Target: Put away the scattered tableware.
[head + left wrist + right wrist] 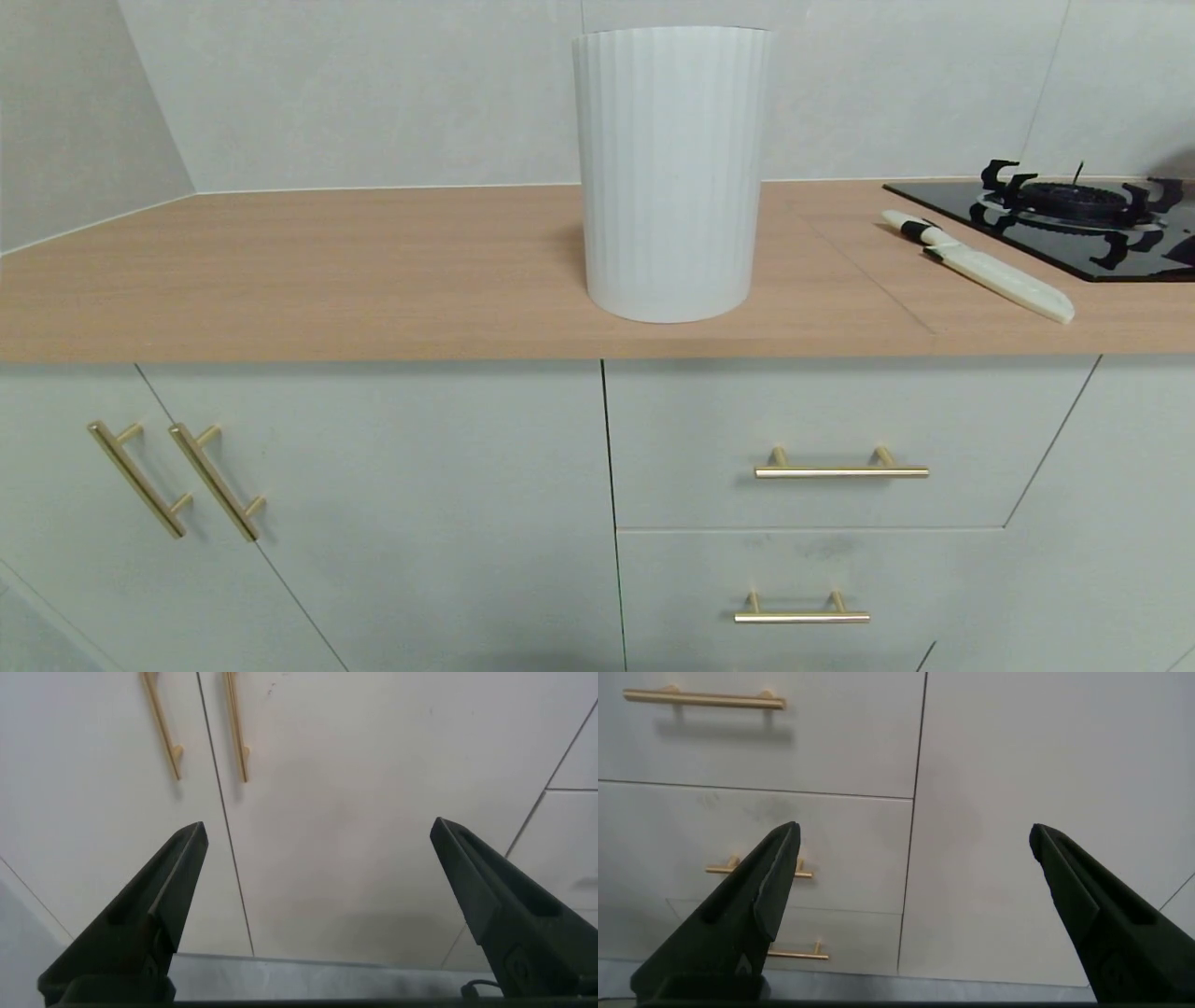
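1. The knife (pixel 976 266) is all pale cream-white, with a black band where the handle meets the blade. It lies flat on the wooden countertop (pixel 373 271), well to the right of the white container (pixel 667 173). It lies at a slant: the handle end is farther back than the container's base, and the tip points towards the front edge and away from the container.
2. The white container is a tall, vertically ribbed cylinder. It stands upright near the countertop's front edge.
3. The black glass hob (pixel 1120 247), with its black burner grate (pixel 1074 201), is farther right of the container than the knife.
4. Below the container and slightly right are three drawers, one above the other, with brass bar handles (pixel 840 471) (pixel 801 615).
5. Below the container and far left, two cabinet doors carry a pair of brass bar handles (pixel 138 478) (pixel 217 481).
6. The left gripper (pixel 318 829) faces those cabinet doors, lower than the container. Its dark fingers are spread wide and hold nothing.
7. The right gripper (pixel 914 831) faces the drawer fronts beneath the container. Its fingers are spread just as wide and hold nothing.
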